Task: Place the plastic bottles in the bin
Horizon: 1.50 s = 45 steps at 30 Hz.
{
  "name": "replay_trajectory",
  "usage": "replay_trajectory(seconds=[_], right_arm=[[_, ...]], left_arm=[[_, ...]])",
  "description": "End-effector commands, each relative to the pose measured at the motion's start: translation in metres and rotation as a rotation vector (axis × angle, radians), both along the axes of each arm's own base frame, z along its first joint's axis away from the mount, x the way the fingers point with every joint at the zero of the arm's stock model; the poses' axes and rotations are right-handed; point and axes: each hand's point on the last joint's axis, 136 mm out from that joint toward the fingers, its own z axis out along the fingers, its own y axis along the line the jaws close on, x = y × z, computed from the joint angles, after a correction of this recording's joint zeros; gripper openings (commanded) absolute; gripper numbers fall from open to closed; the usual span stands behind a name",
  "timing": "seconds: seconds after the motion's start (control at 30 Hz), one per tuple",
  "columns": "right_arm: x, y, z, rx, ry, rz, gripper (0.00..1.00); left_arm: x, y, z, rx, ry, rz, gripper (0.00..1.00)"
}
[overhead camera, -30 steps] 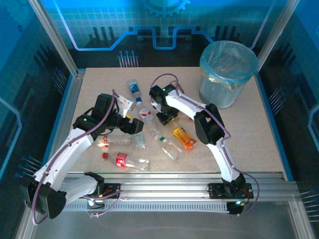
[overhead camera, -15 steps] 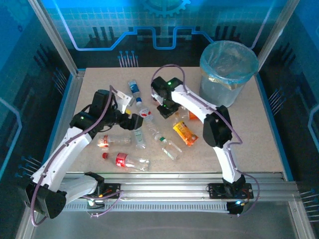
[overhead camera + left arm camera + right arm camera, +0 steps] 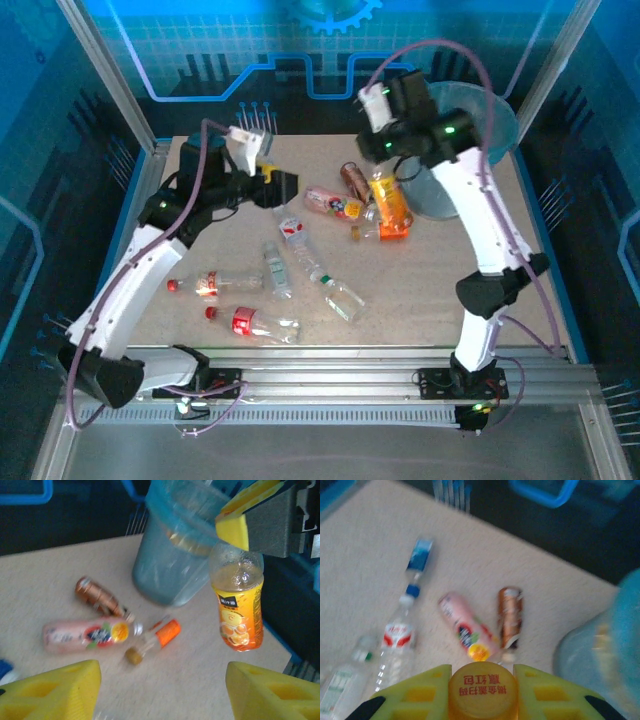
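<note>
My right gripper (image 3: 385, 172) is shut on the cap of an orange-labelled bottle (image 3: 390, 207), which hangs upright above the table just left of the bin (image 3: 478, 130). The wrist view shows the orange cap (image 3: 482, 690) clamped between the yellow fingers (image 3: 422, 692). My left gripper (image 3: 285, 188) is open and holds nothing, its pads (image 3: 47, 692) spread wide above the table. In the left wrist view the hanging orange bottle (image 3: 237, 607) is in front of the bin (image 3: 170, 565). A pink bottle (image 3: 335, 203), a brown bottle (image 3: 355, 180) and a small orange-labelled bottle (image 3: 375, 232) lie below.
Several more bottles lie on the near half of the table: two red-labelled ones (image 3: 215, 283) (image 3: 255, 322) at the left and clear ones (image 3: 278, 270) (image 3: 335, 290) in the middle. A blue-labelled bottle (image 3: 418, 560) lies farther back. The table's right side is bare.
My right arm has lifted the orange bottle off the table and swung it up towards the bin. My left arm has moved back and away from the middle bottles.
</note>
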Motion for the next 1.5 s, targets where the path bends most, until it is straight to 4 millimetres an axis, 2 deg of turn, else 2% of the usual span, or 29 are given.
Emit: replay_trajectory(seconds=[0.0, 0.07, 0.17, 0.3, 0.43, 0.57, 0.73, 0.9, 1.03, 1.23, 1.37, 1.43, 1.47], right_arm=[[0.011, -0.021, 0.062, 0.114, -0.190, -0.035, 0.00], [0.018, -0.031, 0.088, 0.149, -0.289, -0.078, 0.00], [0.030, -0.045, 0.117, 0.141, -0.428, -0.148, 0.00], [0.046, -0.074, 0.146, 0.118, -0.562, -0.280, 0.00], [0.066, -0.110, 0.162, 0.052, -0.664, -0.417, 0.00], [0.089, -0.144, 0.159, 0.004, -0.698, -0.528, 0.00], [0.113, -0.167, 0.136, -0.064, -0.654, -0.604, 0.00], [0.138, -0.173, 0.095, -0.172, -0.567, -0.628, 0.00], [0.154, -0.174, 0.054, -0.238, -0.471, -0.624, 0.00], [0.167, -0.180, 0.005, -0.314, -0.365, -0.625, 0.00], [0.167, -0.188, -0.014, -0.323, -0.318, -0.642, 0.00], [0.166, -0.192, -0.019, -0.322, -0.303, -0.647, 0.06], [0.165, -0.194, -0.022, -0.323, -0.295, -0.649, 0.15]], left_arm=[[0.006, -0.039, 0.056, -0.136, -0.117, -0.097, 0.67], [0.016, -0.060, 0.073, -0.139, -0.160, -0.141, 0.66], [0.031, -0.084, 0.090, -0.140, -0.187, -0.177, 0.66], [0.051, -0.105, 0.103, -0.180, -0.219, -0.199, 0.66], [0.071, -0.122, 0.102, -0.209, -0.211, -0.215, 0.66], [0.083, -0.133, 0.093, -0.220, -0.188, -0.228, 0.66], [0.094, -0.140, 0.078, -0.205, -0.169, -0.232, 0.66], [0.101, -0.145, 0.060, -0.187, -0.134, -0.237, 0.67], [0.106, -0.147, 0.041, -0.158, -0.097, -0.236, 0.67], [0.110, -0.147, 0.019, -0.127, -0.066, -0.230, 0.70], [0.114, -0.147, 0.014, -0.139, -0.042, -0.227, 0.71], [0.115, -0.146, 0.014, -0.147, -0.038, -0.222, 0.71], [0.116, -0.145, 0.015, -0.150, -0.038, -0.220, 0.71]])
